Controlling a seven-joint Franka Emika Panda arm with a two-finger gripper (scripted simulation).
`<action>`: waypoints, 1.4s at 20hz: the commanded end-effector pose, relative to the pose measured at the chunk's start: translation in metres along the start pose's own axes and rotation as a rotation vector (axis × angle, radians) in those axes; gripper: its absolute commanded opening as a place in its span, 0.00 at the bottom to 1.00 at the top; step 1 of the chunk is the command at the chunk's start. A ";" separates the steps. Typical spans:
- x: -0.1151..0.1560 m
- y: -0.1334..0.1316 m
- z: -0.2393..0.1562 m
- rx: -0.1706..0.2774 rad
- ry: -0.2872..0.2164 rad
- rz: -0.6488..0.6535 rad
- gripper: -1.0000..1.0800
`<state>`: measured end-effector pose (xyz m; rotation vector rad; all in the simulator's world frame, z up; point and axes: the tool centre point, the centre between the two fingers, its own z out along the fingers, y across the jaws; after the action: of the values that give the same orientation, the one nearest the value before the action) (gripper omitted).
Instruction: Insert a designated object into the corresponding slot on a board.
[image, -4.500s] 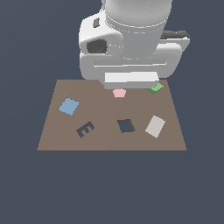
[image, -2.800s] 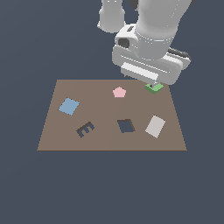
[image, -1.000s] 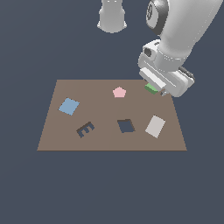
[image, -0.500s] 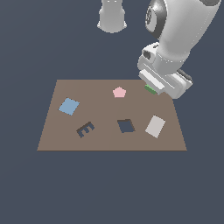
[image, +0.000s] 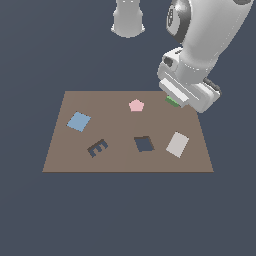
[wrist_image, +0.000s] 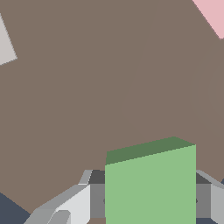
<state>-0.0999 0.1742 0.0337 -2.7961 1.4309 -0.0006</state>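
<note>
arm: the gripper (image: 176, 99) and wrist housing crowd the board (image: 65, 155)'s far corner on the exterior view's right, hiding most of the green block (image: 172, 101)
slot: the dark square slot (image: 144, 144) is uncovered, nothing stands over it
slot neighbours: pale grey tile (image: 177, 144) just beside it toward the exterior view's right, E-shaped cut-out (image: 97, 148) near on the other side, all flat
far side: pink pentagon (image: 136, 105) is flat, no wall
blue tile: light-blue tile (image: 79, 121) sits well apart from the slot
</note>
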 end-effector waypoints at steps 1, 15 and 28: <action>0.000 0.000 0.000 -0.001 0.000 0.001 0.00; 0.047 -0.026 -0.002 -0.001 0.000 0.136 0.00; 0.151 -0.058 -0.006 -0.001 -0.001 0.411 0.00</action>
<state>0.0269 0.0930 0.0388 -2.4734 1.9370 0.0006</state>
